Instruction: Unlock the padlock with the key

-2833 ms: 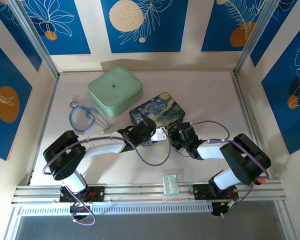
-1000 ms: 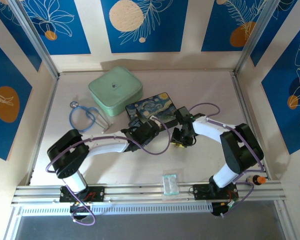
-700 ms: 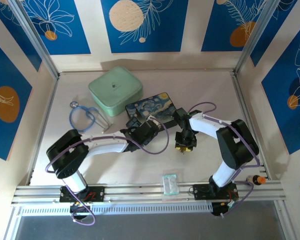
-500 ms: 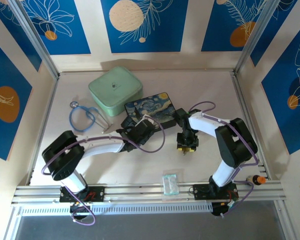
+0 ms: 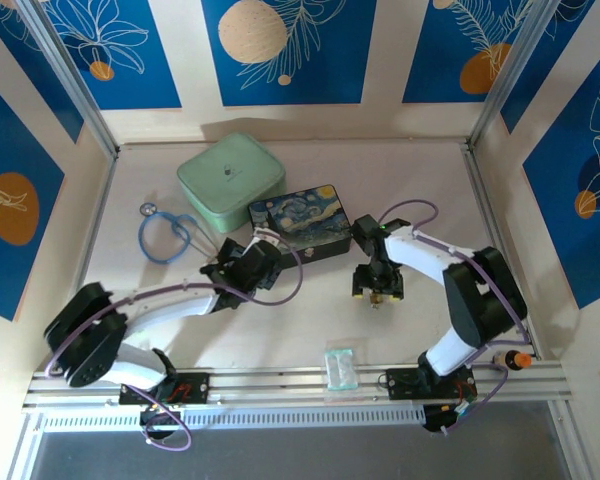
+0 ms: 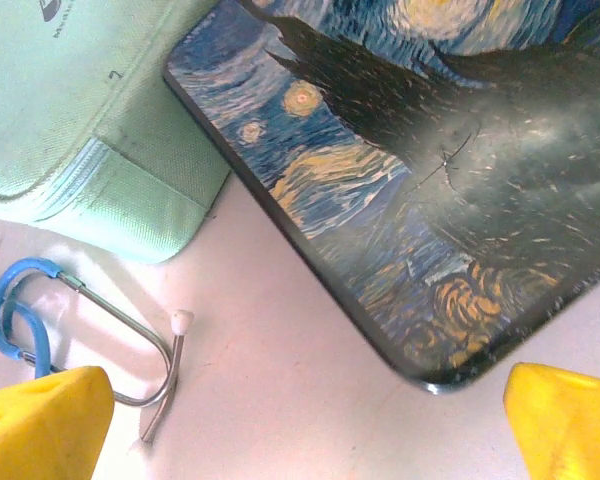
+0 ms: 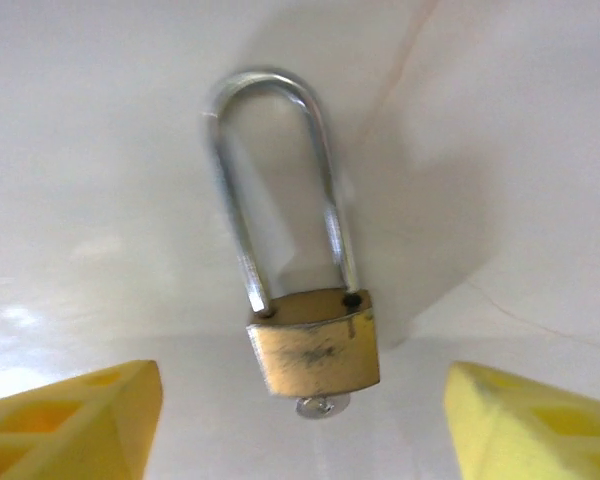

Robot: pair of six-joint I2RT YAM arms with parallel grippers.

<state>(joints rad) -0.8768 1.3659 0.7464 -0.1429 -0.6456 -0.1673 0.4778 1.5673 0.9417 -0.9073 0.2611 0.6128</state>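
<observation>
My right gripper [image 7: 305, 430] hung released over the table [image 7: 500, 150], with its yellow fingertips [image 7: 70, 420] spread wide at 7 and 5 o'clock in the wrist view. Just beyond them the brass padlock [image 7: 315, 350] lay flat, its silver shackle pointing to 12 o'clock. A silver stub at the body's 6 o'clock looked like the key [image 7: 322, 405] seated in the keyhole. I could not tell whether the shackle's left leg was latched. My left gripper [image 6: 300, 420], also released and empty, sat by the corner of the Starry Night box [image 6: 400, 200], well apart from the lock. As I judged it, nothing braced the small lock. Twisting the key could spin the whole body on the smooth table, and a nudge from a fingertip could knock the key out.
</observation>
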